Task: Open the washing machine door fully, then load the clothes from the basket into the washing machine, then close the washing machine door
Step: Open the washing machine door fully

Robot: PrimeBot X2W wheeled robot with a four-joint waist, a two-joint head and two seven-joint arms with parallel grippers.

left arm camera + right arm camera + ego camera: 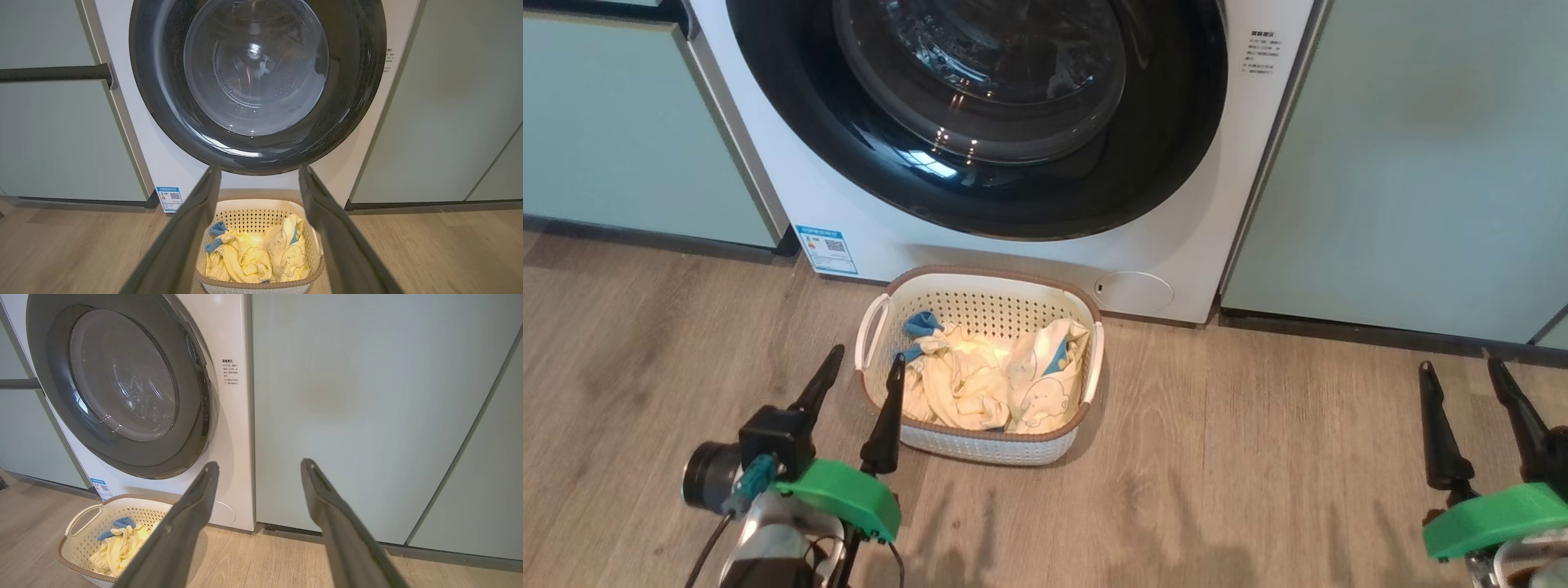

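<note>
One washing machine door (980,90): round, glossy black, clear bulging glass at its centre; shut flat against the front of the washing machine (866,220); steel drum (253,73) dimly seen through the glass from the left wrist view.
Clothes (992,376): pale yellow garments with small printed figures and blue trim; heaped inside the basket, just in front of the washing machine.
Basket (992,274): cream, perforated sides, brown rim, white side handles; upright on the floor, close before the washing machine and below its door; touching the machine's base or not, cannot tell.
Left gripper (867,356): fingers spread apart, nothing between them; in front of the washing machine, at the basket's left side; one finger overlapping the basket's left rim in the head view, contact unclear.
Right gripper (1459,366): fingers spread apart, empty; well off to the right of the washing machine, above bare floor.
Energy label (827,249): blue, at the lower left corner of the washing machine's front.
Service flap (1134,291): round, white, low on the right of the washing machine's front, just behind the basket's far right corner.
Printed notice (1264,53): small dark text on the washing machine's front, right of the door.
Cabinets (1421,163): pale green, flanking the washing machine on both sides.
Floor (1217,457): grey-brown wood-look planks, stretching out from the washing machine's base.
</note>
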